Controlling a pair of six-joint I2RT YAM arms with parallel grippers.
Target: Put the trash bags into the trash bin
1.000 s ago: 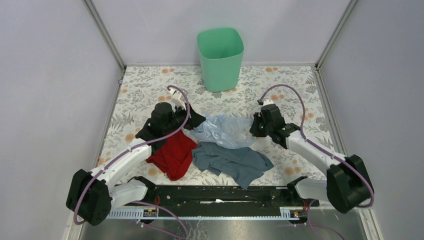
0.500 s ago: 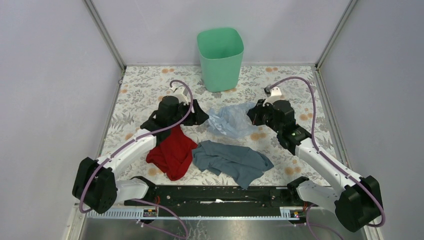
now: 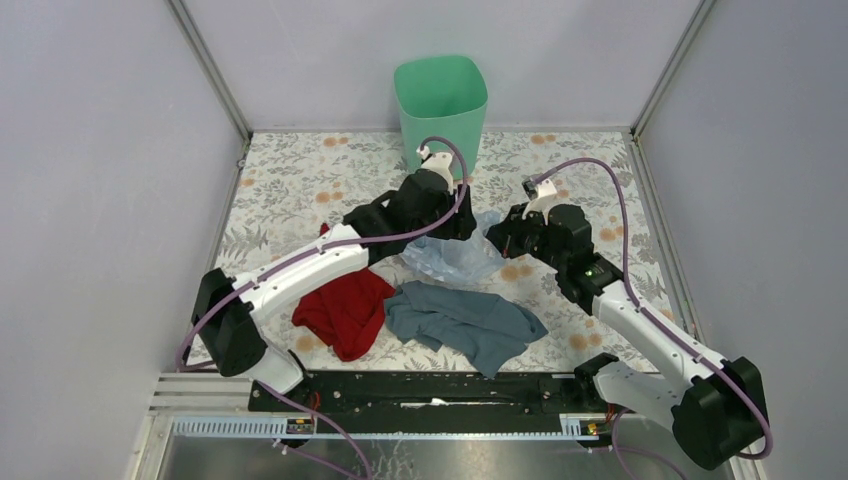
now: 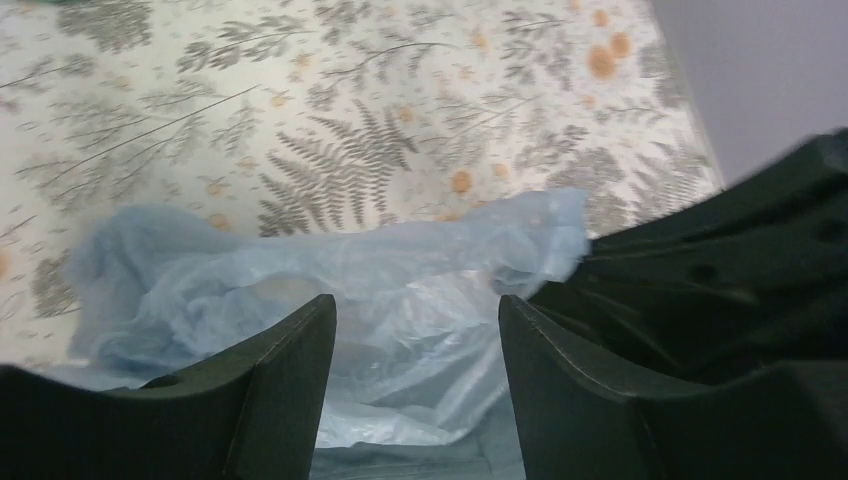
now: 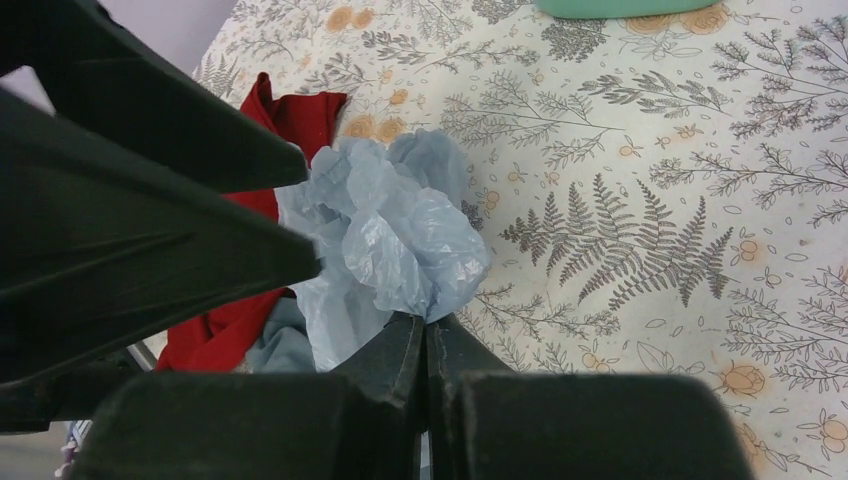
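The pale-blue crinkly trash bag hangs bunched above the flowered table, between both grippers. My right gripper is shut on a pinch of its edge, and in the right wrist view the plastic rises from the closed tips of the gripper. My left gripper hovers open over the bag's far side; in the left wrist view the gripper has the film showing between its spread fingers, without touching it. The mint-green trash bin stands upright at the back wall, just behind the left wrist.
A red cloth and a grey-blue cloth lie in front of the bag, the bag overlapping the grey-blue one. Both wrists are close together over the bag. Grey walls enclose the table on three sides.
The left gripper let go of the bag's left edge, opened, and swung right and back over the bag, near the bin. The right gripper drew the bag up and back, bunching it.
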